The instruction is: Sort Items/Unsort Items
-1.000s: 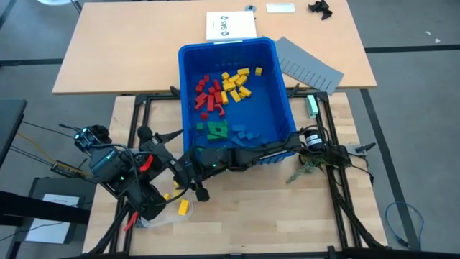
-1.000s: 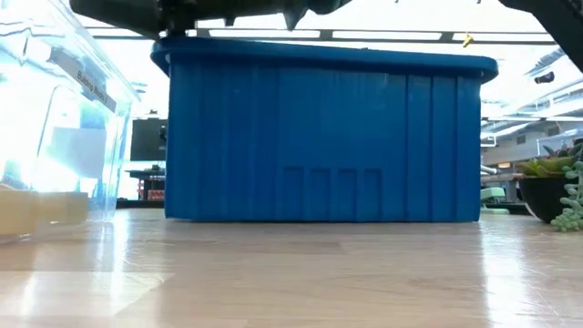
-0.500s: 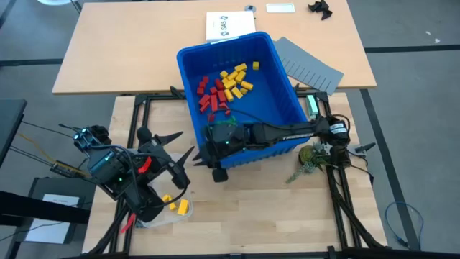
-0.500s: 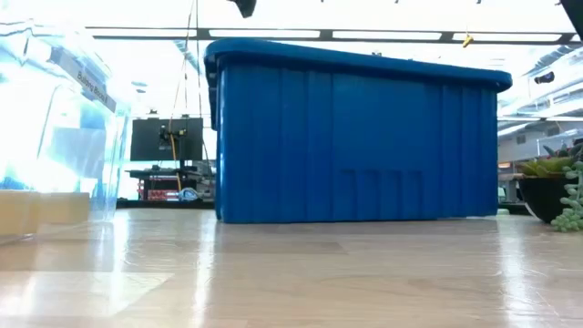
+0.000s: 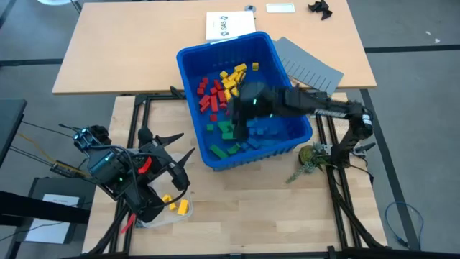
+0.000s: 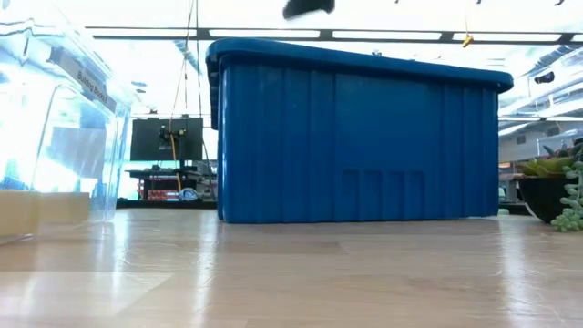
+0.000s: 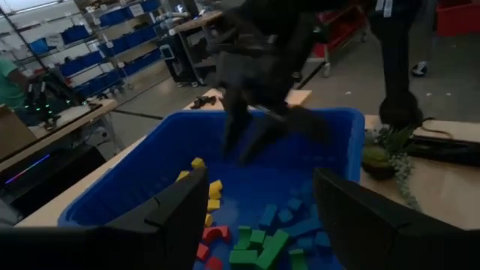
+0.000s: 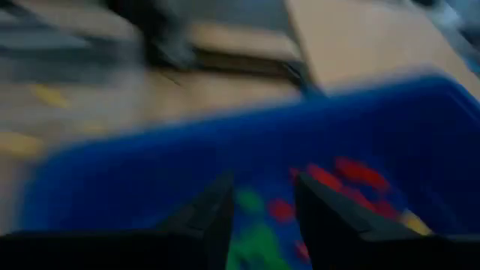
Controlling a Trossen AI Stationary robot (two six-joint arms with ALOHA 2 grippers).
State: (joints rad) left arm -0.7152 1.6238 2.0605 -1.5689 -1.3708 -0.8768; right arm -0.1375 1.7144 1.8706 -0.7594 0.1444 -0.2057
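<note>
Overhead: toy blocks (image 5: 224, 83) heaped inside the blue bin (image 5: 188, 85), with my right gripper (image 5: 238, 124) above them.

Red and yellow blocks lie toward the bin's far wall, green and blue ones toward its near wall. My right gripper hangs over the bin's middle, above the green cluster (image 5: 227, 130). Its fingers (image 8: 215, 212) stand a little apart with nothing between them, though motion blur keeps me from judging the gap closely. I judge the blocks lie almost straight beneath it, so a long descent should reach them; some blocks' long axes are readable. My left gripper (image 5: 167, 162) waits outside the bin's near-left corner, spread wide and empty, clearly the farther arm.
</note>
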